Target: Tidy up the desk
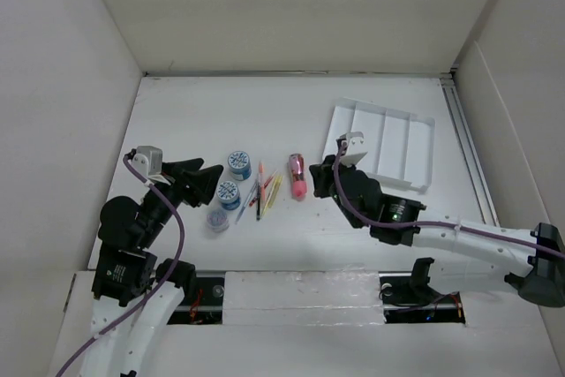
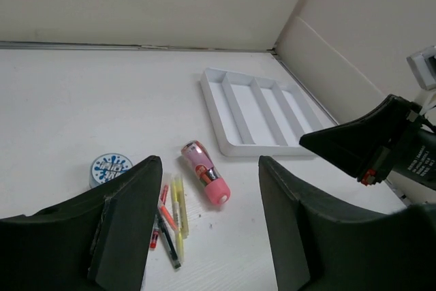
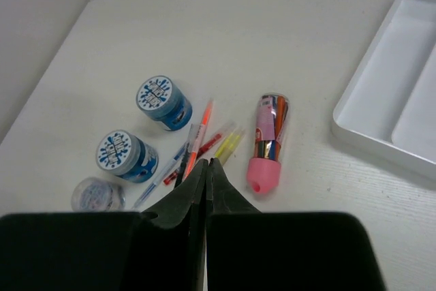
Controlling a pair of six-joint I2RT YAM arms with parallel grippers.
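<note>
White desk (image 1: 194, 112): one tray (image 1: 393, 143) at 2 o'clock; at 9 o'clock two blue jars (image 1: 239, 163), one clear jar (image 1: 217, 219), one pink bottle (image 1: 297, 176), pens (image 1: 263, 193), count unclear. Left gripper (image 1: 210, 181) spread; right gripper (image 3: 206, 165) pressed together.

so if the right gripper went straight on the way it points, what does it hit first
Probably the pen bundle, with the orange pen foremost. The pink tube lies just beside that line. Depth is unclear.

You have a white desk (image 1: 291, 112) and white tray (image 1: 393, 147). Far tub (image 3: 162, 102), near tub (image 3: 126, 156): blue, white lids splattered blue. Tube (image 3: 267, 144): pink cap, shiny pink-red body. Pens (image 3: 199, 142): orange, yellow, red, blue.
</note>
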